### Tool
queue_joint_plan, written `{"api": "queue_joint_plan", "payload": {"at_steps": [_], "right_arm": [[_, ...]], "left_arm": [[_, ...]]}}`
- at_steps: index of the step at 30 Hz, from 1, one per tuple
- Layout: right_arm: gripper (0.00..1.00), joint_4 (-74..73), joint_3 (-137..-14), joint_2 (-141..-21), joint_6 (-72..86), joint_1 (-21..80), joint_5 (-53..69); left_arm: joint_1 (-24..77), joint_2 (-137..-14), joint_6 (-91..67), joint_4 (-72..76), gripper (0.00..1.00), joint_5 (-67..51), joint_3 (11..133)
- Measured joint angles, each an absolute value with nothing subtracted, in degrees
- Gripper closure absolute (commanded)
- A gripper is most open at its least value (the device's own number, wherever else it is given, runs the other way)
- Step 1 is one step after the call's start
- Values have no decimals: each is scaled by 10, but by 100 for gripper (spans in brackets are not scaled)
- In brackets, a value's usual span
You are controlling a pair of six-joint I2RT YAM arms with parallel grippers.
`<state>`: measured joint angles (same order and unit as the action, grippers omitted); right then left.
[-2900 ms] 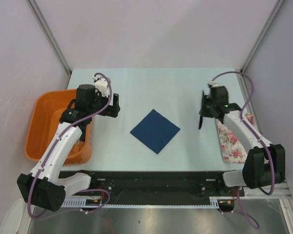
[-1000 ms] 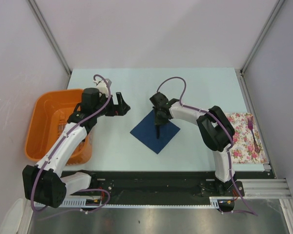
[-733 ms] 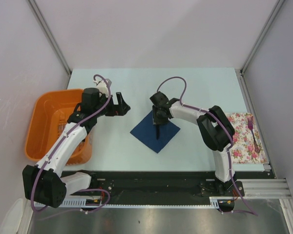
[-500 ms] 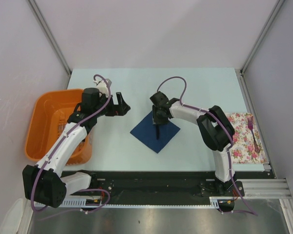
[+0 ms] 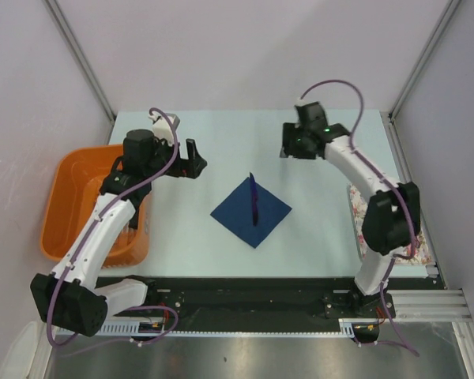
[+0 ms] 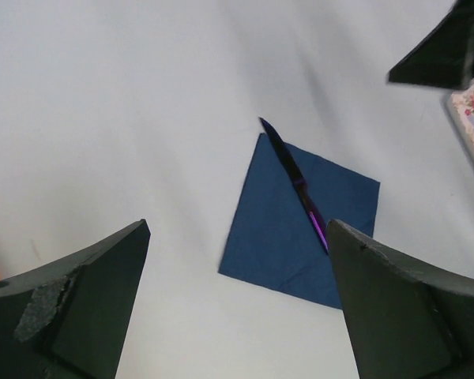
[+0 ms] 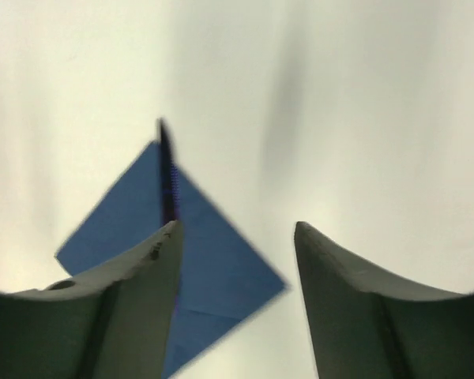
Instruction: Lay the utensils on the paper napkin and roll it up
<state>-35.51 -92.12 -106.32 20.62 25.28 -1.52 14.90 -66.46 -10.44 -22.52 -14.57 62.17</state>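
One utensil (image 5: 253,199) (purple) on napkin (image 5: 232,212)

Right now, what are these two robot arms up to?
They are laying cutlery on a napkin to roll up. One purple utensil lies across the flat navy napkin, its tip past the far corner. The right gripper hangs open and empty beyond it. The left gripper, wide open, hovers to the napkin's left. Nothing is rolled yet.
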Motion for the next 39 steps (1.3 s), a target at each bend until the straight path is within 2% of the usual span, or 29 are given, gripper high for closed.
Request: {"api": "queue_joint_plan", "payload": {"at_steps": [2,5,10,13,17,20,22,25,29,39], "right_arm": [[18,-372,-921,-1025,176,205,-3],[9,-393,-903,-979,127,121,31],[6,-433,-826,-923,26,-53,98],[11,-471,-791,-916,-51,-165,121],[25,-517,-783,-929,-151,-266,140],[34,-533,-784,-960,-216,-312,144],[47,-538,-784,-988,-248,-329,142],[57,-537,-784,-1023,-279,-343,131],[64,-533,-784,-1051,-305,-352,110],[68,-483,-771,-1056,-344,-354,47]], "left_arm": [[149,-664,-81,-237,0,-144,642],[149,-663,-56,-246,0,-142,658],[149,-657,-26,-263,0,-158,659],[149,-652,-13,-270,0,-173,658],[149,-643,0,-272,0,-201,654],[149,-642,6,-273,0,-220,653],[149,-642,11,-273,0,-233,653],[149,-641,21,-274,0,-249,652],[149,-636,30,-274,0,-260,644],[149,-635,31,-276,0,-267,638]]}}
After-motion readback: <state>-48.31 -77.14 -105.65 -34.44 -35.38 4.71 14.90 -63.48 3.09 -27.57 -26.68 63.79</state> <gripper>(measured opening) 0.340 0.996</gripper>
